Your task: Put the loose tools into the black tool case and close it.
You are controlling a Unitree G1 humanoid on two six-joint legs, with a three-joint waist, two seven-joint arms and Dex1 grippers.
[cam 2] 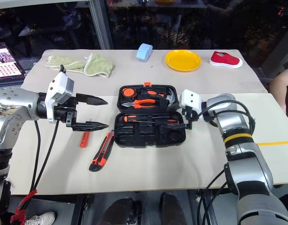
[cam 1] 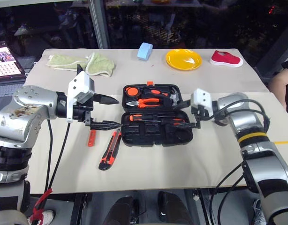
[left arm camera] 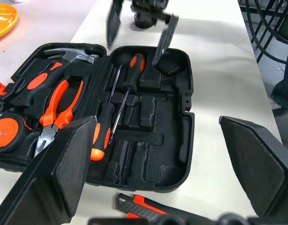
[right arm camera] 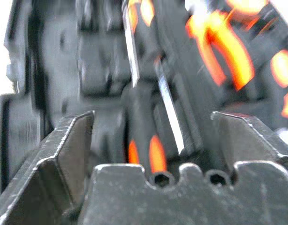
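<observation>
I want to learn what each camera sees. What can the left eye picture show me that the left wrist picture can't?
Left eye view alone: the green towel, blue sponge, red shoe, the slim orange tester screwdriver on the table and the whole utility knife.

Left wrist view alone: a close look at the bare moulded recesses inside the case.

Both: the open black tool case, two screwdrivers lying in it, the pliers, the yellow plate, and the open left gripper and right gripper.
</observation>
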